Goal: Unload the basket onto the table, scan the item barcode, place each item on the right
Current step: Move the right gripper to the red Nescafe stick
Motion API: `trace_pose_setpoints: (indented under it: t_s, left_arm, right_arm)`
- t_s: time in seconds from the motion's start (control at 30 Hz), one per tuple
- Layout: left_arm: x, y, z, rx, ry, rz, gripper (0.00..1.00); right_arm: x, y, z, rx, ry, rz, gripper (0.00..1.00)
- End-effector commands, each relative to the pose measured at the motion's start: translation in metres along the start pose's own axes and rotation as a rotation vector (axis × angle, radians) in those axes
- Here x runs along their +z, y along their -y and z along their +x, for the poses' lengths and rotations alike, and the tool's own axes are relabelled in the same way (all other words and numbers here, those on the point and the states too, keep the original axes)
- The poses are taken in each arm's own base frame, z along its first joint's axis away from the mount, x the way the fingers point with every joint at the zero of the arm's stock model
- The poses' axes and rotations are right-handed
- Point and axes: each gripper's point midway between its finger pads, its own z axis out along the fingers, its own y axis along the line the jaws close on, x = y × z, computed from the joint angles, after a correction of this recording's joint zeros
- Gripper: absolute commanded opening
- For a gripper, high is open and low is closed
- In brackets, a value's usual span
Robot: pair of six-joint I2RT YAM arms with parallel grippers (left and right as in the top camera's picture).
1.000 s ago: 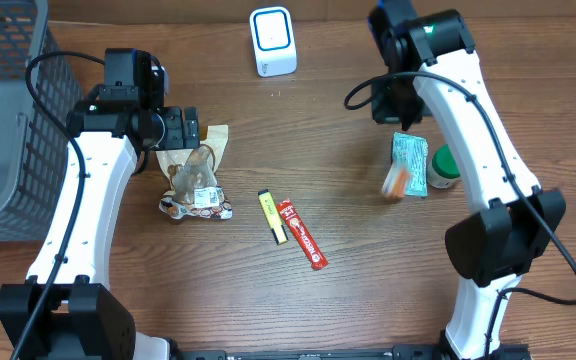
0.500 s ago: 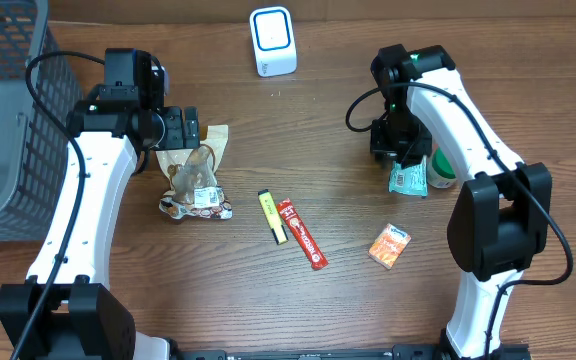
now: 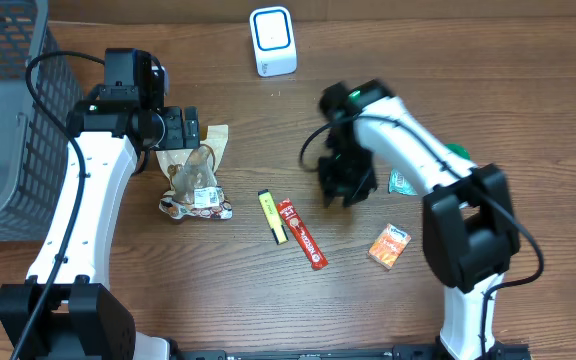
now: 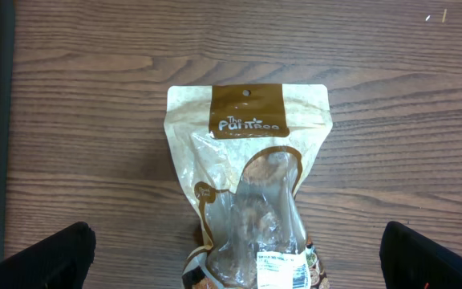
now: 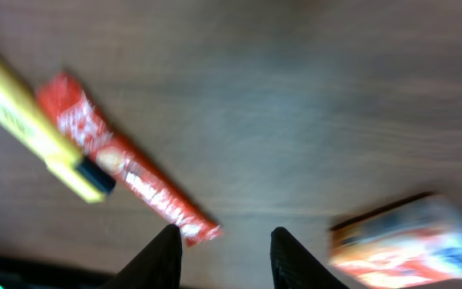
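A white barcode scanner [image 3: 272, 40] stands at the table's far edge. My right gripper [image 3: 346, 185] [image 5: 224, 241] hovers blurred over the middle of the table, jaws open with bare wood between them. Just to its left lie a red bar [image 3: 301, 233] [image 5: 127, 164] and a yellow highlighter [image 3: 271, 215] [image 5: 38, 132]. To its right lies an orange packet [image 3: 390, 246] [image 5: 407, 241]. My left gripper [image 3: 180, 128] [image 4: 235, 273] is wide open above a clear and brown snack bag [image 3: 196, 175] [image 4: 247, 185], not touching it.
A grey mesh basket [image 3: 3, 120] fills the far left. A teal packet [image 3: 406, 182] and a green object [image 3: 458, 150] lie at the right, partly hidden behind my right arm.
The orange packet dropped from the right gripper onto the table at the front right. That gripper opened and swung left from the far right to the middle. The left arm stayed still.
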Motion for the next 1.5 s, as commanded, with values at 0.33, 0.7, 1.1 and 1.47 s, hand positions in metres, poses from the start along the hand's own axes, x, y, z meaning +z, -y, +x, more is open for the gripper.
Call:
trace_pose_setpoints:
  t_s: [0.33,0.7,1.1,1.47]
  left_arm:
    - [-0.003,0.001,-0.006,0.007,0.015,-0.003,1.00]
    - [-0.003,0.001,-0.006,0.007,0.015,-0.003,1.00]
    - [-0.003,0.001,-0.006,0.007,0.015,-0.003,1.00]
    - [-0.003,0.001,-0.006,0.007,0.015,-0.003,1.00]
  right_arm:
    - [0.035,-0.073,0.057,-0.244,-0.040,0.067,0.90]
    - [0.044,-0.100,0.060,-0.319,0.010,0.049,1.00]
    - [0.035,-0.151,0.009,-0.411,0.256,-0.113,1.00]
    - [0.024,-0.175,-0.012,-0.451,0.369,-0.187,1.00]
